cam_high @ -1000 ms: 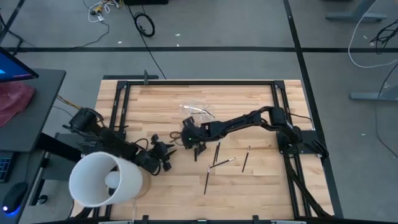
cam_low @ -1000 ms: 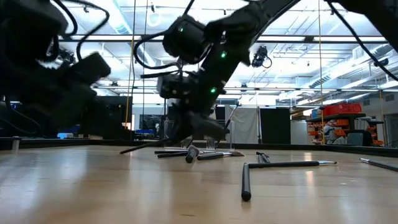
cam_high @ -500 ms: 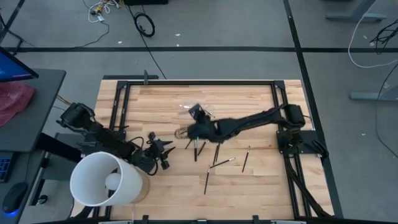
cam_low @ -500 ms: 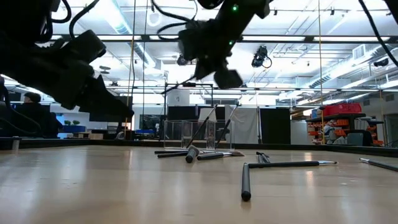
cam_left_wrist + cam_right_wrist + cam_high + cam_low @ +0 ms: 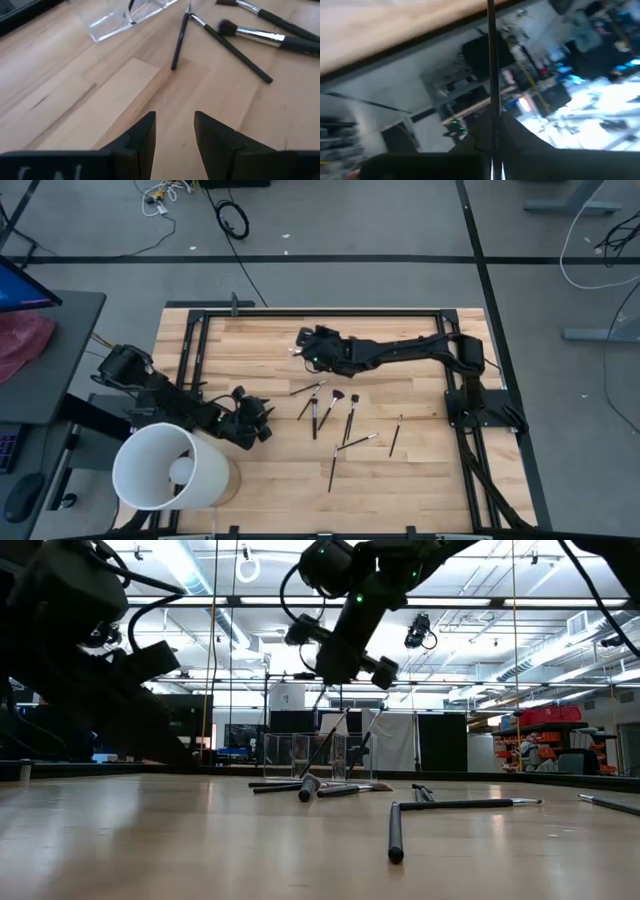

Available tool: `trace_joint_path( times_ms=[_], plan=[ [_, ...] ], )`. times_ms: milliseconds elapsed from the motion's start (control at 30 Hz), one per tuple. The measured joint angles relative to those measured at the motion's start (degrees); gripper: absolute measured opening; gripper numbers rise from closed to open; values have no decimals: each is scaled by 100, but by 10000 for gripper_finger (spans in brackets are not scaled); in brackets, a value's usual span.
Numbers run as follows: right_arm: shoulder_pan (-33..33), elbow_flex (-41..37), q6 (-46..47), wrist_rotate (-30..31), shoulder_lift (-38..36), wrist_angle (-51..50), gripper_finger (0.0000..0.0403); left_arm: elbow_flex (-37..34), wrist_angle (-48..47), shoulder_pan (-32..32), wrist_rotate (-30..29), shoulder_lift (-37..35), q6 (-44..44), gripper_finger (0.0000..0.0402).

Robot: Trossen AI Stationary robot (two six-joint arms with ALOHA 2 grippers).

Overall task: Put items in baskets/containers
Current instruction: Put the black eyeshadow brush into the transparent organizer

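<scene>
Fingers of the right gripper (image 5: 305, 343) are pressed together on one brush (image 5: 491, 65), pinched near one end so that its slender handle stands straight out past the tips; which end carries the bristles cannot be told. This gripper is raised above the clear holder (image 5: 312, 755), which stands at the far middle of the counter (image 5: 400, 480); in the low view it hangs directly over the holder, and I judge the brush is carried high so it can be lowered in end first. Two or three brushes already lean inside the holder, handles slanting against its wall.

Fingers of the left gripper (image 5: 174, 131) are spread with nothing between them; this gripper sits low over the wood, on the near left side of the holder and apart from it, close to the large white bucket (image 5: 165, 470). Its wrist view shows the holder ahead and loose brushes (image 5: 325, 412) beyond the fingertips; it appears to be waiting clear of the right arm's path.

Remaining loose brushes lie flat on the near side of the holder, several fanned close together and a few more scattered farther toward the near edge; one dark-handled brush (image 5: 396, 830) lies nearest the low camera.

Assessment: task partly done; the held brush is not yet inside; risk is a tip catching the holder's rim and tipping it.
</scene>
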Motion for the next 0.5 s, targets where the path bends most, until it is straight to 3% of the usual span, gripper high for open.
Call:
trace_joint_path(
  times_ms=[100, 233, 500],
  plan=[
    [-96, 0, -420, -282, 40, 575, 11, 0, -21, 1, 12, 0, 0, 138],
    [-139, 9, -641, -1110, 61, 671, 11, 0, -51, 1, 12, 0, -2, 138],
    [-146, 0, -611, -1165, 151, 203, 12, 2, -57, -7, 121, 0, -12, 138]
  ],
)
